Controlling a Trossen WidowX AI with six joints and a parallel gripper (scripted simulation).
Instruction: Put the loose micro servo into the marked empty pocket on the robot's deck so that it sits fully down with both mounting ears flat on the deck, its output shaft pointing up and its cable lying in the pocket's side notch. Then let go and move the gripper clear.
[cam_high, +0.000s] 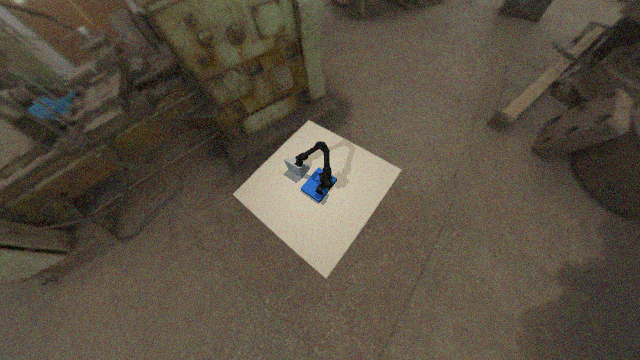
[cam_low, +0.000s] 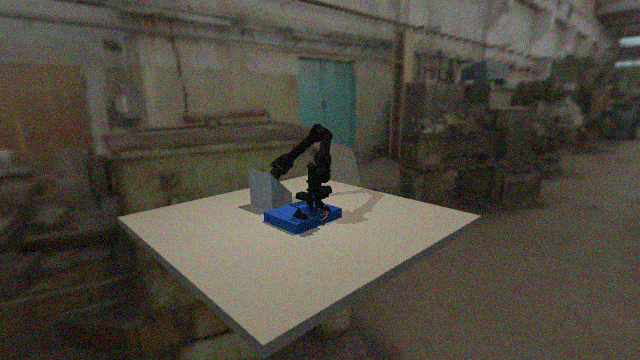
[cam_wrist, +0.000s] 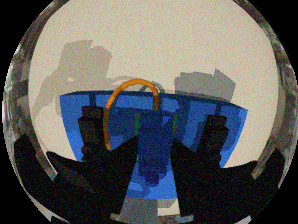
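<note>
Loose micro servo, dark blue, with orange cable, held at the blue deck

Item: one micro servo (cam_wrist: 154, 135), located over or partly in the marked pocket of the deck (cam_high: 310, 189) (cam_low: 279, 218) (cam_wrist: 72, 119); seating depth cannot be told. The fingers (cam_high: 325, 184) (cam_low: 313, 206) are clamped on it.

Reason for hold: the grip at the sides probably keeps the body square to the pocket, leaving the underside free to go down. The arm reaches over the deck from the side where a grey block (cam_high: 297, 170) (cam_low: 260, 190) stands, which suits a near-vertical descent.

Neighbours: a black unit (cam_wrist: 92, 131) and a second black unit (cam_wrist: 215, 135) sit on the deck, one to either side of the servo; they leave limited room for opening. The deck lies on the worktop (cam_high: 325, 235) (cam_low: 270, 280) (cam_wrist: 150, 40).

Appearance: boxy body, narrow green strips showing at both sides, perhaps pocket marking. The cable (cam_low: 327, 215) (cam_wrist: 137, 81) bows in a loop over the deck's edge. Whether it lies in the notch cannot be told; ears and shaft are likewise unconfirmed. Seating and cable would want checking before release
</note>
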